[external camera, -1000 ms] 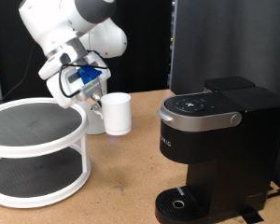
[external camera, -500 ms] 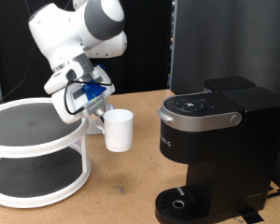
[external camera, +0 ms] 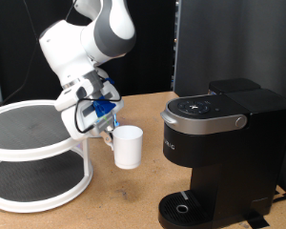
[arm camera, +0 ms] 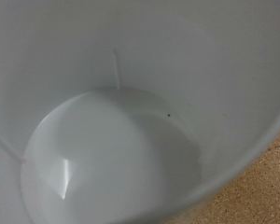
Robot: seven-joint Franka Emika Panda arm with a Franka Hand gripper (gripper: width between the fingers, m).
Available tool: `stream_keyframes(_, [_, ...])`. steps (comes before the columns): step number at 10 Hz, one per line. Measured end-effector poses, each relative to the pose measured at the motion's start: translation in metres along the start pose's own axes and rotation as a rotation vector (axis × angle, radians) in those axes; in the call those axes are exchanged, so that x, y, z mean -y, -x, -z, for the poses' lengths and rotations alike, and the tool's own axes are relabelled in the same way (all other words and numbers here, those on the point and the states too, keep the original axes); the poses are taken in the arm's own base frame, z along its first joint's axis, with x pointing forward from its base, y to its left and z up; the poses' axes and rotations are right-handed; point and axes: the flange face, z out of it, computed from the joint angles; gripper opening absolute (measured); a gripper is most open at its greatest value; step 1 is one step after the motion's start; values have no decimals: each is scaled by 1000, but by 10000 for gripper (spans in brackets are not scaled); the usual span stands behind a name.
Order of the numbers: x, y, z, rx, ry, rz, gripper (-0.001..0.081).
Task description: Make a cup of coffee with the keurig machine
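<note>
cup: white, upright, hanging from the fingers, between the round shelf and the coffee machine
inside: bare white bottom
gripper: at the cup's handle side; fingers closed on the handle
table: below the cup

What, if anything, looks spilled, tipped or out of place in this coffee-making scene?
Nothing stands out. The cup is upright at the gripper, empty and dry inside in the wrist view. The keurig machine stands square, lid shut.
</note>
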Motion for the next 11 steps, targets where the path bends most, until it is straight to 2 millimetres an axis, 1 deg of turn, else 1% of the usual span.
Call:
stream_keyframes(5, [-2, 8, -38, 9, 32, -12, 68])
stream_keyframes(8, [-2, 12, -56, 21, 41, -14, 68])
stream_keyframes(11, [4, 10, -68, 7, 23, -11, 68])
